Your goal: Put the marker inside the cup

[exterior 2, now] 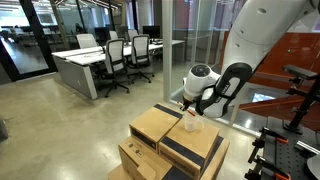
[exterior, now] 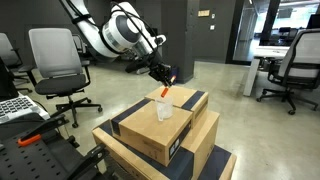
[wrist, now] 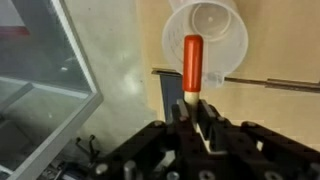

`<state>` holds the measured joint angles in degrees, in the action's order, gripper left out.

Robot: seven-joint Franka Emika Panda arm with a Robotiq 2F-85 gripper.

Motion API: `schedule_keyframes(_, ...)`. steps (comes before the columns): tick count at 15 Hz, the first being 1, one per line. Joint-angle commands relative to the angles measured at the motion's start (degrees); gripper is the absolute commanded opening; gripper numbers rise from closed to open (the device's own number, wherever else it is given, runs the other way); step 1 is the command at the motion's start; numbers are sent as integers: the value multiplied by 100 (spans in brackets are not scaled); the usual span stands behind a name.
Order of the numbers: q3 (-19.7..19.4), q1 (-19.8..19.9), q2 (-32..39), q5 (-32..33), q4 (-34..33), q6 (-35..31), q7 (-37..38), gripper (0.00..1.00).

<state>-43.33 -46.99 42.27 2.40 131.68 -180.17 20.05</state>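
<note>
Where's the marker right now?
Wrist view: the marker is clamped in the gripper, its orange end over the clear cup and its open mouth. In an exterior view it hangs just above that cup on the top cardboard box.

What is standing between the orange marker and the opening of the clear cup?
Nothing visible. In the wrist view the marker, held by the gripper, points toward the open mouth of the cup, and no object lies between them.
</note>
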Motion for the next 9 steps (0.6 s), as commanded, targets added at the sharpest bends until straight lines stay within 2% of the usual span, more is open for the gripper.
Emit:
schedule_keyframes(1,-30,-74,109,-239,-8,-173,-187,4)
schedule_keyframes(9,12,-47,134,-290,-77,-151,-236,4)
